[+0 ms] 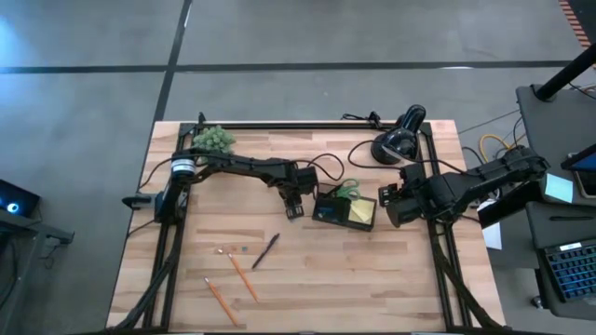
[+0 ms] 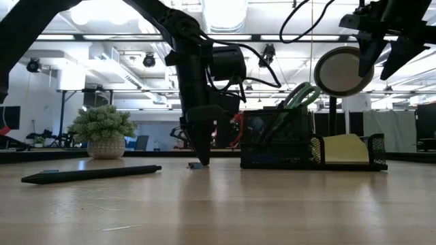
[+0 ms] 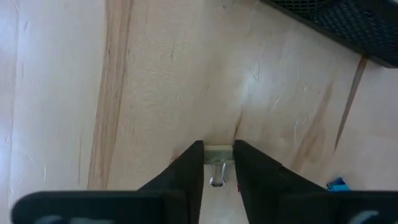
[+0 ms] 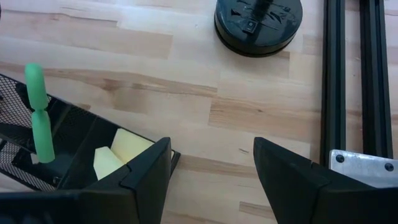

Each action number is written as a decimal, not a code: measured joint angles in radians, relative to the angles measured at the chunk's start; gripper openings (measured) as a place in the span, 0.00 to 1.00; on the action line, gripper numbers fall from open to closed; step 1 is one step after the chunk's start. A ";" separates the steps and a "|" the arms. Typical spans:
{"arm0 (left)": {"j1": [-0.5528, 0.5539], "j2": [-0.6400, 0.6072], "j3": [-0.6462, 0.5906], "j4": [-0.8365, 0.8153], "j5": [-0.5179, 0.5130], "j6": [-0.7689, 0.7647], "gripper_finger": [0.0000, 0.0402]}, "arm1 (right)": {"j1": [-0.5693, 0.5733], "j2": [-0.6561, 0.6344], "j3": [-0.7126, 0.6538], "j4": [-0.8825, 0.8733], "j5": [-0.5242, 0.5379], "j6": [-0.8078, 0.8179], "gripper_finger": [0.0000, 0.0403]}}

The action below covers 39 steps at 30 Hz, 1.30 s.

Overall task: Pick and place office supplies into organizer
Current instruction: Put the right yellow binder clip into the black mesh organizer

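The black mesh organizer (image 1: 333, 212) stands mid-table and holds green-handled scissors (image 1: 348, 191) and a yellow sticky-note pad (image 1: 363, 212). My left gripper (image 1: 294, 211) points down just left of it, shut on a small pale clip (image 3: 218, 151). A small blue piece (image 3: 337, 184) lies on the wood beside the fingers. A dark pen (image 1: 265, 251) and two orange pencils (image 1: 244, 277) lie flat nearer the table's near edge. My right gripper (image 4: 211, 162) hovers open to the right of the organizer (image 4: 37, 168). My left gripper pinches the small pale clip between its two fingertips (image 3: 189, 163), coming from above and pointing down. The clip's pale body (image 3: 218, 150) shows at the finger ends, and a silver loop (image 3: 216, 177) sits farther back between them. Whether it rests on the table, I cannot tell.
A black desk lamp (image 1: 399, 138) stands at the far right, its round base (image 4: 258, 22) ahead of my right gripper. A green bushy plant (image 1: 212, 140) sits at the far left corner. Two tiny items (image 1: 231, 249) lie left of the pen. Black frame rails (image 4: 351, 74) run along the right edge.
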State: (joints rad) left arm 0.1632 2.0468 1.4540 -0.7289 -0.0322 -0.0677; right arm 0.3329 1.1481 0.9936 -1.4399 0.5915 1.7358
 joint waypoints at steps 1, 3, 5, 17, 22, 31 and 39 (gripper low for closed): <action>-0.001 0.000 0.000 -0.002 0.000 0.000 0.15 | 0.000 0.000 0.000 0.000 0.000 0.000 0.54; -0.002 0.000 0.000 -0.004 -0.001 -0.001 0.11 | 0.000 0.000 0.000 0.000 0.000 -0.005 0.54; -0.002 0.000 0.000 -0.006 -0.002 -0.002 0.08 | 0.000 0.000 0.000 -0.001 0.001 -0.005 0.54; -0.021 -0.011 0.005 -0.056 -0.008 -0.005 0.10 | 0.000 0.000 0.000 -0.003 0.003 -0.011 0.54; -0.033 -0.017 0.043 -0.117 -0.004 -0.049 0.10 | 0.000 0.000 0.000 -0.003 0.003 -0.009 0.54; -0.129 -0.021 0.164 -0.115 -0.002 -0.137 0.10 | 0.000 0.000 0.000 -0.004 -0.027 -0.043 0.54; -0.206 -0.021 0.296 -0.059 -0.003 -0.240 0.10 | 0.000 -0.003 0.000 -0.014 -0.058 -0.064 0.54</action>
State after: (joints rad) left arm -0.0425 2.0262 1.7497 -0.7884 -0.0350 -0.3081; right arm 0.3329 1.1453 0.9936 -1.4536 0.5335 1.6722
